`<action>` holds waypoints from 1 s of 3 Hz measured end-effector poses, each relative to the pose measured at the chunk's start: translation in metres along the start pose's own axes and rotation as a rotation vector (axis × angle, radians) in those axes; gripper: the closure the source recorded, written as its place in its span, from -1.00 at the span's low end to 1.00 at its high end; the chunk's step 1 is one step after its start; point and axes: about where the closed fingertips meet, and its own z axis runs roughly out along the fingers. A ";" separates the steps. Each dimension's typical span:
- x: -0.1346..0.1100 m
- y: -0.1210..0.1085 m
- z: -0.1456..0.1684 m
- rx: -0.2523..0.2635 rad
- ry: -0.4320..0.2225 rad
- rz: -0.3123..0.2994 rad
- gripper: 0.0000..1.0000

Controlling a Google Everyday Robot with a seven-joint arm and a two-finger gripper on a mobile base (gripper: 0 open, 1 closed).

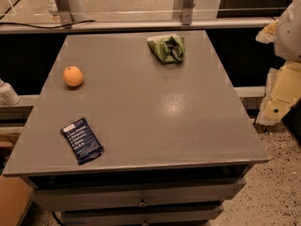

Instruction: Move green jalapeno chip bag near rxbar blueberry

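The green jalapeno chip bag (167,48) lies crumpled at the far middle of the grey table (155,112), its white edge strip towards the left. The rxbar blueberry (82,141), a dark navy wrapper with white text, lies flat near the table's front left corner. The two are far apart, on a diagonal across the tabletop. My gripper (278,98), with cream-coloured parts on a white arm, hangs off the table's right edge, well to the right of the bag and touching neither thing.
A round orange fruit (73,76) sits at the left side of the table, behind the bar. A railing (141,25) runs behind the table. Drawers (141,197) sit below the front edge. Speckled floor (277,192) lies at the right.
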 end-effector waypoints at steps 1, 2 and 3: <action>0.000 0.000 0.000 0.000 0.000 0.000 -1.00; -0.008 -0.004 0.008 0.015 -0.053 -0.006 -1.00; -0.021 -0.018 0.024 0.051 -0.140 0.001 -1.00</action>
